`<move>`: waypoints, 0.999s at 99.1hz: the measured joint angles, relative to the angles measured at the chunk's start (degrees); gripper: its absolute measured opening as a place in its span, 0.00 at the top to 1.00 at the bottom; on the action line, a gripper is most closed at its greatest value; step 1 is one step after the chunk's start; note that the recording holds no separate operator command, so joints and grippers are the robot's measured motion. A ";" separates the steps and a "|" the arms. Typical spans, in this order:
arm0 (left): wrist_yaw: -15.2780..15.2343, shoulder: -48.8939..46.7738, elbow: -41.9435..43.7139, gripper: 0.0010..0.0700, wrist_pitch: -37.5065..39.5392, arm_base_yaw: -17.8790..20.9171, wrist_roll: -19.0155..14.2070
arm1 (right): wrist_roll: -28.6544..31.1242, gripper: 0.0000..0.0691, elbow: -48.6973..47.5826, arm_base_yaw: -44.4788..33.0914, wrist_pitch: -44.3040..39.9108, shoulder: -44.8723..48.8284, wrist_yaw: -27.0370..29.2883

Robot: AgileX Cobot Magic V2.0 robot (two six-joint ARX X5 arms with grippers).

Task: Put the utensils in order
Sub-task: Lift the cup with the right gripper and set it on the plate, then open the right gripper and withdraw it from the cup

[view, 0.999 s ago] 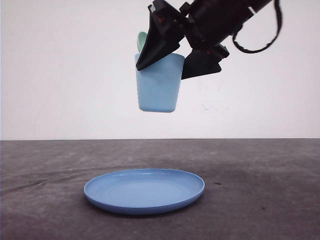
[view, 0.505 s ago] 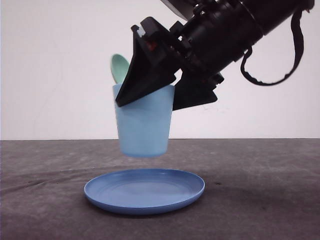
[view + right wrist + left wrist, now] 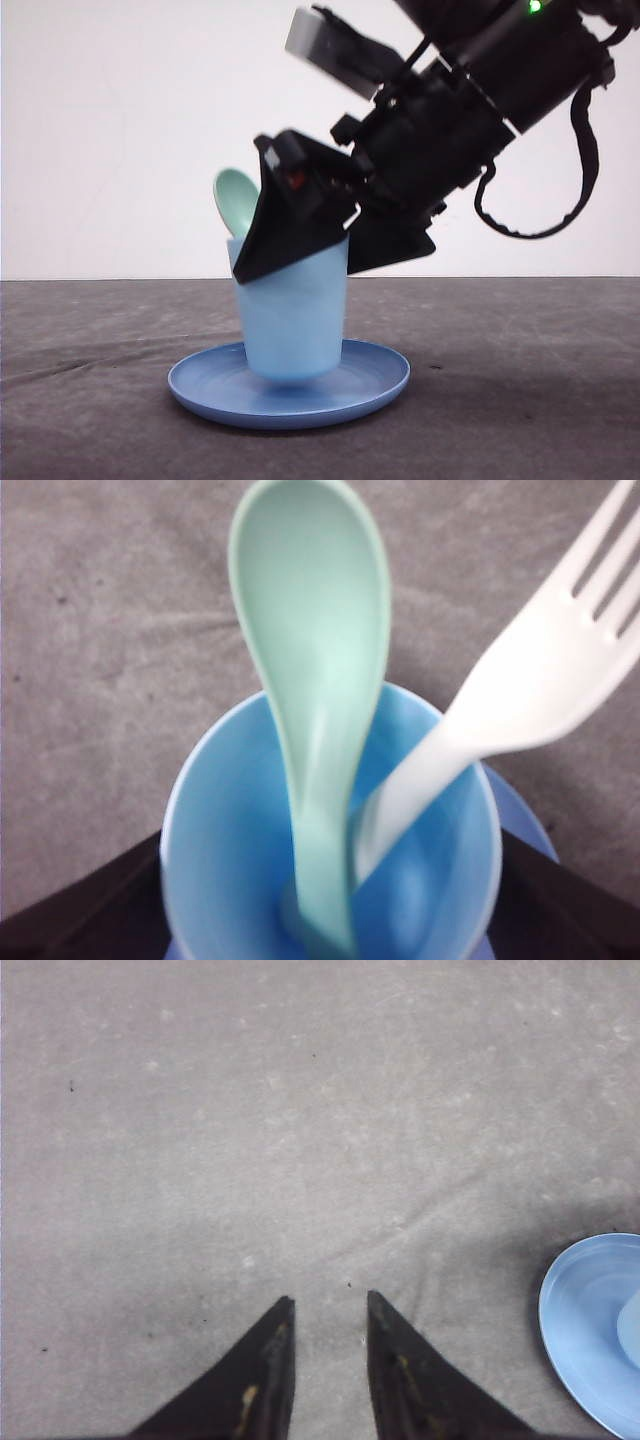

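Spoon point(image 3: 312, 700) and fork point(image 3: 520, 680) stand handle-down inside the cup point(image 3: 292, 315), which the right gripper point(image 3: 310, 235) clamps with its fingers either side of the rim, apparently to lower it onto the plate. The cup is over the middle of the plate point(image 3: 375, 385). Beside the plate, over bare counter point(image 3: 300, 1110), the left gripper point(image 3: 328, 1305) hangs empty, fingers slightly apart.

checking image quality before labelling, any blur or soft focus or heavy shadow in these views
Front view: the right gripper and light blue cup are sharp, but a pale part atop the arm looks smeared. Right wrist view: the mint-green spoon and white fork are very close and soft-edged. Left wrist view: even light, with a dark shadow beside the blue plate.
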 joint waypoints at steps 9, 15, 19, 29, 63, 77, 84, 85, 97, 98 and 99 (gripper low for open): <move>0.00 0.00 0.00 0.84 -0.02 0.00 0.00 | 0.00 0.28 0.00 -0.02 0.52 1.14 -0.02; 0.00 0.00 0.00 0.84 -0.02 0.00 0.00 | 0.00 0.28 0.00 0.00 1.09 1.42 0.00; 0.00 0.00 0.00 0.84 -0.04 0.00 0.00 | 0.00 0.28 0.00 0.00 1.33 1.64 -0.02; 0.00 0.00 0.00 0.84 -0.09 0.00 0.00 | 0.00 0.23 0.00 0.00 1.44 1.73 -0.26; 0.00 0.00 0.00 0.84 -0.90 0.00 0.00 | 0.07 0.02 0.02 -0.39 -3.67 1.11 -0.28; 0.00 0.00 0.00 0.84 -0.92 0.00 0.00 | 0.07 0.02 0.04 -1.79 -11.63 -3.63 -0.02; 0.00 0.00 0.00 0.84 -0.92 0.00 0.00 | 0.07 0.02 0.07 -3.21 -16.85 -7.19 0.04; 0.00 0.00 0.00 0.84 -0.92 0.00 0.00 | 0.07 0.02 0.07 -3.43 -17.53 -7.67 0.04; 0.00 0.00 0.00 0.84 -0.98 0.00 0.02 | 0.15 0.02 0.09 -6.58 -26.21 -13.79 1.05; 0.00 0.00 0.00 0.84 -1.01 0.00 0.00 | 0.20 0.02 0.09 -6.86 -26.93 -14.36 1.38; 0.00 0.00 0.00 0.84 -1.05 0.00 0.00 | 0.24 0.02 0.09 -7.17 -27.61 -14.97 1.68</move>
